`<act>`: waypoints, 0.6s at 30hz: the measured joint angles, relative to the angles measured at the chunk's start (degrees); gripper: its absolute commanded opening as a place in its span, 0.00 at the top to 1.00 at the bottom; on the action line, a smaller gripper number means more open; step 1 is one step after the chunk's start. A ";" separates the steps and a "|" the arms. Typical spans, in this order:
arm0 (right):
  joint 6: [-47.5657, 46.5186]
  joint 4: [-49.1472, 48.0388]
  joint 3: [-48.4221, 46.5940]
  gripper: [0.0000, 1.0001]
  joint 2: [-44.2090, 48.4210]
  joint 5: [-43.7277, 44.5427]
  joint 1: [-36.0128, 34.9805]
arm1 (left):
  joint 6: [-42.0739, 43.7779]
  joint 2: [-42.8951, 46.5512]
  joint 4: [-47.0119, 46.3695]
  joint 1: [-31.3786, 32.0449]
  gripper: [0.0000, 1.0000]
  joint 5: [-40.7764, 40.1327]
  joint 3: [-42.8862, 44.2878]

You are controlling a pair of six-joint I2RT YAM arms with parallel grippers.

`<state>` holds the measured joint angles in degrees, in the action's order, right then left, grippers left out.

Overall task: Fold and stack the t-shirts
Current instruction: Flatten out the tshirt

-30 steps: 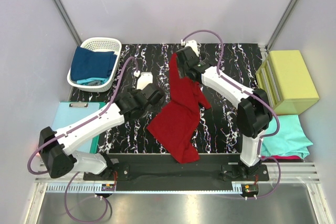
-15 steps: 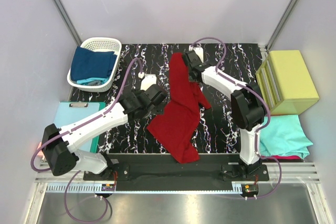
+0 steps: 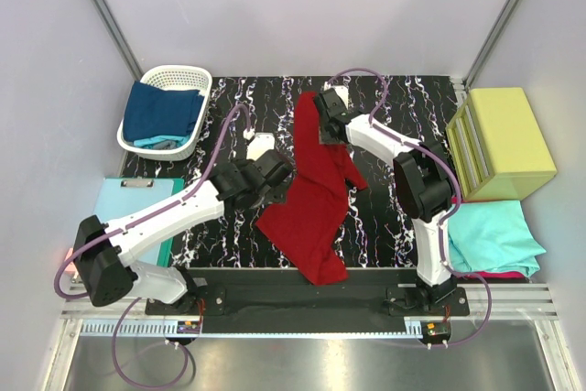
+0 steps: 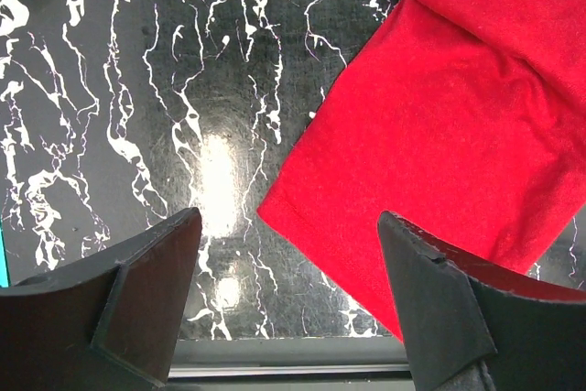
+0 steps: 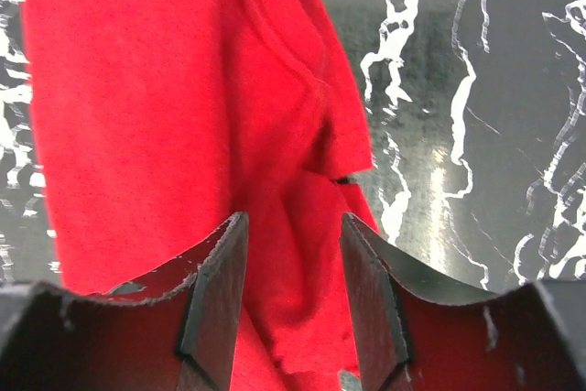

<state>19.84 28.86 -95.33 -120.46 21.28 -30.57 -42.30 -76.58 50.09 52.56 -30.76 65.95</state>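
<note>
Left pincer (image 4: 286,222) gapes beside dark red t-shirt (image 3: 311,199); right pincer (image 5: 293,220) half-open over it.

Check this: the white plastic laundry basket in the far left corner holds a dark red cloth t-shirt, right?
No: the white plastic basket holds a navy blue cloth t-shirt. The dark red t-shirt lies on the black marbled table, per the top external view.

Light fell bright and even from overhead, shadows soft. The glossy black worktop (image 4: 110,89) threw back white glare under both wrist cameras, where the dark red t-shirt (image 5: 137,135) looked oversaturated.
</note>
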 measured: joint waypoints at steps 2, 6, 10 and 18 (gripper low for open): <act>0.13 -0.28 -0.74 0.44 -0.26 -0.55 0.00 | -0.09 -0.17 0.02 0.07 0.17 0.07 0.00; 0.52 -0.74 -0.87 0.43 -0.42 -1.86 0.00 | -0.31 -0.76 0.04 0.35 0.17 0.17 0.00; 0.61 -0.83 -1.05 0.47 -1.16 -2.89 0.00 | -0.44 -1.62 0.04 0.85 0.17 0.31 0.00; 1.53 -1.44 -1.09 1.00 -3.98 -4.57 0.00 | -0.48 -2.23 0.04 1.16 0.17 0.39 0.00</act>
<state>21.37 27.42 -96.42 -124.44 16.71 -30.57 -42.78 -78.81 50.13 53.71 -30.37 65.95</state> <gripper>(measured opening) 0.187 0.831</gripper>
